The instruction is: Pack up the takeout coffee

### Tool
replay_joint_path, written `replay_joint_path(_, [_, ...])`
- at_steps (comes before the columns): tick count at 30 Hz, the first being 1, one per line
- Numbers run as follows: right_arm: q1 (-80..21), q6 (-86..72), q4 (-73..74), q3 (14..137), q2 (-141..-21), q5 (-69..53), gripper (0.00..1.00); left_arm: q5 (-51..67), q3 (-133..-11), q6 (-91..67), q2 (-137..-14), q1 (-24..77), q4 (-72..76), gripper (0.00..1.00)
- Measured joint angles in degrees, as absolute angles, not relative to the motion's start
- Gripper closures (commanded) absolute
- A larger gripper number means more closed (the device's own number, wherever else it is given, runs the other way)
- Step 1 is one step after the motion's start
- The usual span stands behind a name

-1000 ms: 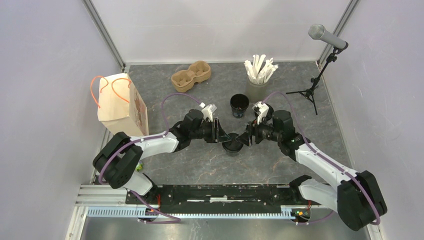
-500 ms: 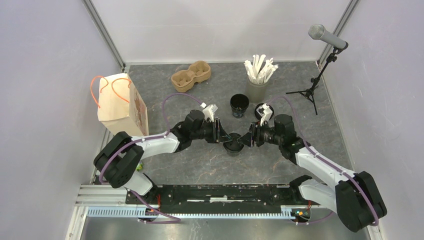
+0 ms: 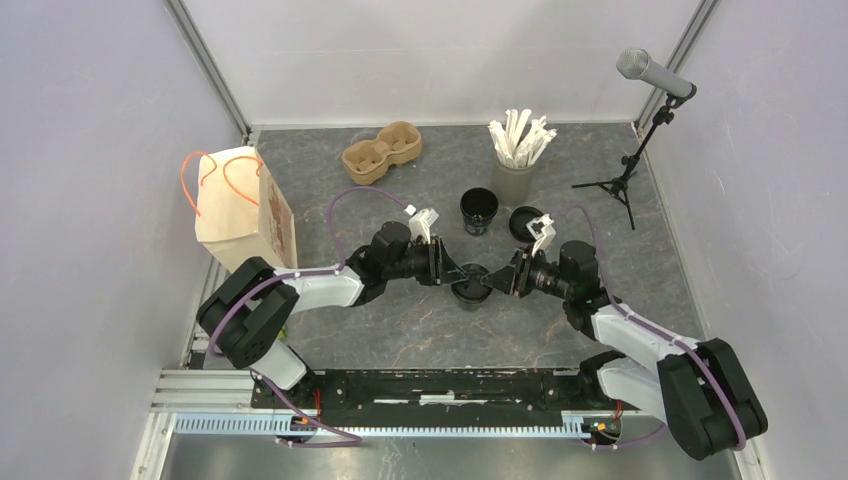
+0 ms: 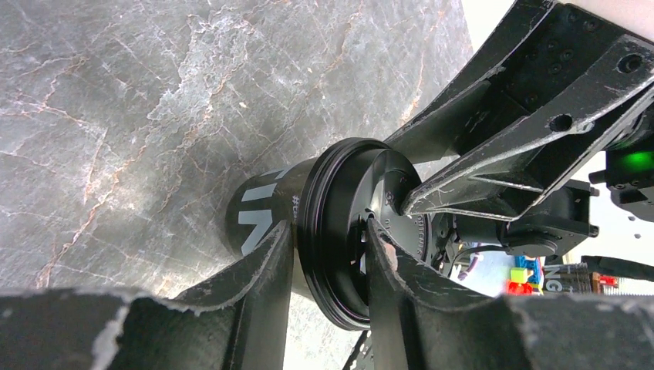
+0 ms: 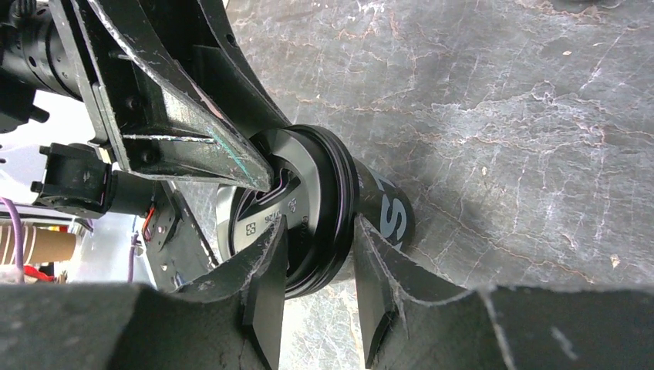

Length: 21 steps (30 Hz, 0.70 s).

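Two-on-one with the takeout coffee (image 3: pixel 468 290): left gripper (image 4: pixel 328 235) and right gripper (image 5: pixel 318 227) each clamp the rim of its lid (image 4: pixel 333 191) from opposite sides, cup standing upright.

Takeout coffee (image 4: pixel 258 212): matt blk paper w/ glossy plastic lid (image 4: pixel 339 231); table (image 4: pixel 116 100) smooth stone-look.
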<state>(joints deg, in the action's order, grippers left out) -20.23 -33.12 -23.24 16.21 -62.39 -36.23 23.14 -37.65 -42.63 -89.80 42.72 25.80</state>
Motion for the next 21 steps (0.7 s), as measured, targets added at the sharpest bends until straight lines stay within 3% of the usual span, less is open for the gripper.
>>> replay_joint_path(11, [-18.6, -37.0, -38.0, 8.3, -62.4, -36.0, 0.66, 23.1, -36.0, -43.3, -91.4, 43.2, 31.9, 0.58])
replay_joint_path(15, [-18.6, -37.2, -37.6, 8.3, -61.3, -35.5, 0.54, 23.4, -36.1, -43.4, -91.7, 43.2, 32.4, 0.59])
replay_joint_path(18, [-18.6, -34.5, -29.3, 11.1, -58.2, -34.5, 0.42, 24.3, -37.1, -43.2, -92.2, 43.1, 31.6, 0.59])
replay_joint_path(21, [-18.3, -29.5, -18.8, 15.9, -55.9, -32.7, 0.38, 25.3, -38.9, -41.6, -92.6, 43.1, 29.5, 0.59])
